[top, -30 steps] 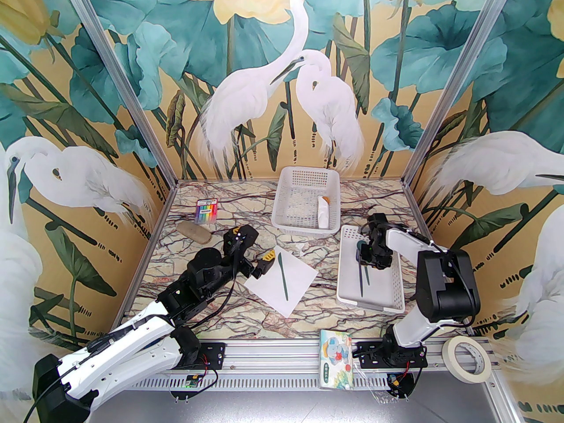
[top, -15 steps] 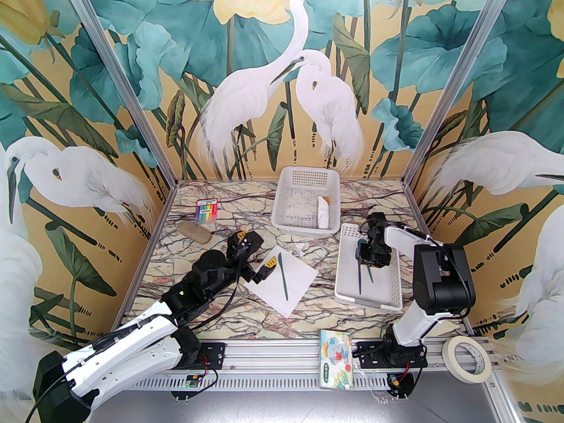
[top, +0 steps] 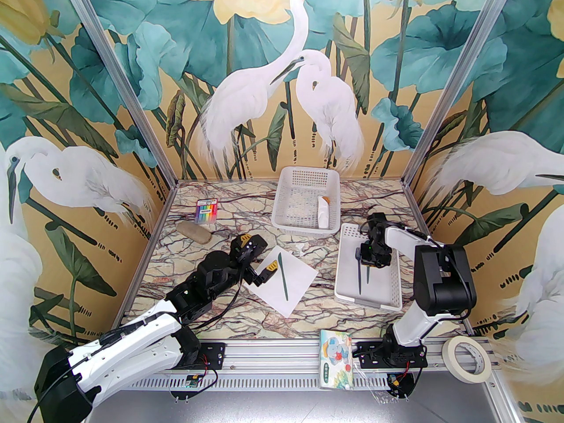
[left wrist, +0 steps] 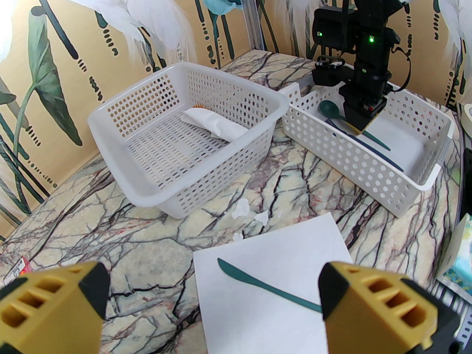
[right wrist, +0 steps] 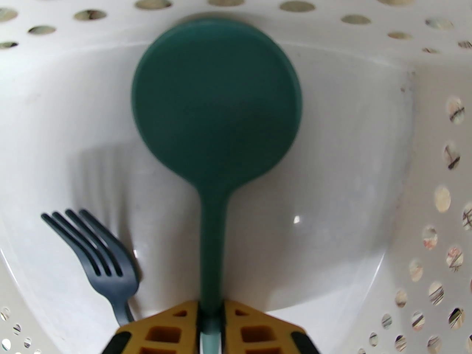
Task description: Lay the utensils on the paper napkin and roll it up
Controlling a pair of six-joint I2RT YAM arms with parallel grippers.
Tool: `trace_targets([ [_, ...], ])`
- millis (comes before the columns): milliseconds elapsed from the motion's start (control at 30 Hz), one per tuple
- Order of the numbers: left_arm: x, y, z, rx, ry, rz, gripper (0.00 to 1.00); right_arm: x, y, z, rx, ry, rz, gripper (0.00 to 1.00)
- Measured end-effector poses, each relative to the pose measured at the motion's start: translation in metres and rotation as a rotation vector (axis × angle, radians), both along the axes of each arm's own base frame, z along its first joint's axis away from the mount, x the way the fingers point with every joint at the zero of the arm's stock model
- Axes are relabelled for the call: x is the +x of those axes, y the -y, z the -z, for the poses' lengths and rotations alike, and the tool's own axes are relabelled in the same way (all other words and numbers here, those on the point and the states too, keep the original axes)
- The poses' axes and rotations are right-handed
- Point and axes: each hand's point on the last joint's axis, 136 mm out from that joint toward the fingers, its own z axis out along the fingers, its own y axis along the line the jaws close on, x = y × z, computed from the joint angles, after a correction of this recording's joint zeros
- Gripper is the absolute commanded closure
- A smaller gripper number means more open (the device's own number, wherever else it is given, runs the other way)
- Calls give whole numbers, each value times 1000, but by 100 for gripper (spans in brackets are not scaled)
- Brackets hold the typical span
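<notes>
The white paper napkin (top: 303,276) (left wrist: 295,242) lies flat at mid-table. A slim teal utensil (top: 283,278) (left wrist: 265,284) with a blade-like tip rests across it. My left gripper (top: 259,257) (left wrist: 212,290) hovers open over the napkin's left corner, holding nothing. Inside the long white basket (top: 341,276) (left wrist: 350,160), my right gripper (top: 366,263) (right wrist: 211,312) is shut on the handle of the teal round-bowled spoon (right wrist: 217,98) (left wrist: 328,108). The spoon's bowl is close to the basket's end wall. A darker fork (right wrist: 99,249) (left wrist: 368,149) lies on the basket floor beside the spoon.
A deeper white basket (top: 286,218) (left wrist: 147,205) at the back holds a white paper-wrapped utensil with an orange tip (top: 324,212). Marker pack (top: 207,211) and tan stone (top: 194,231) sit back left. Paper scraps (left wrist: 243,208) lie beyond the napkin. Tissue pack (top: 337,359) and tape roll (top: 467,359) are at the near rail.
My left gripper has moved slightly right and toward the near rail, over the napkin's left corner. The long basket has slid slightly left, with the right gripper shifting a little inside it.
</notes>
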Motion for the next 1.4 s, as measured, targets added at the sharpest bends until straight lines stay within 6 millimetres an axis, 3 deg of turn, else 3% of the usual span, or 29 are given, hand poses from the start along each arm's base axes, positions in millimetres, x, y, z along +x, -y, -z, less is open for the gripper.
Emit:
trace_targets([
  [333, 0, 8, 14, 13, -46, 30, 0, -2, 1, -13, -2, 39, 0, 84],
  [600, -2, 10, 15, 14, -47, 45, 1, -4, -2, -52, 1, 138, -7, 83],
  [800, -4, 11, 17, 35, -37, 62, 1, -5, -20, -88, 15, 213, -62, 84],
  [1100, -7, 8, 27, 118, -21, 90, 1, -9, -83, -144, 87, 333, -213, 83],
  [1267, -11, 5, 31, 169, -6, 108, 0, -23, -134, -147, 172, 326, -314, 83],
  [1400, -14, 2, 22, 176, 33, 117, 0, -35, -173, -136, 216, 289, -392, 83],
])
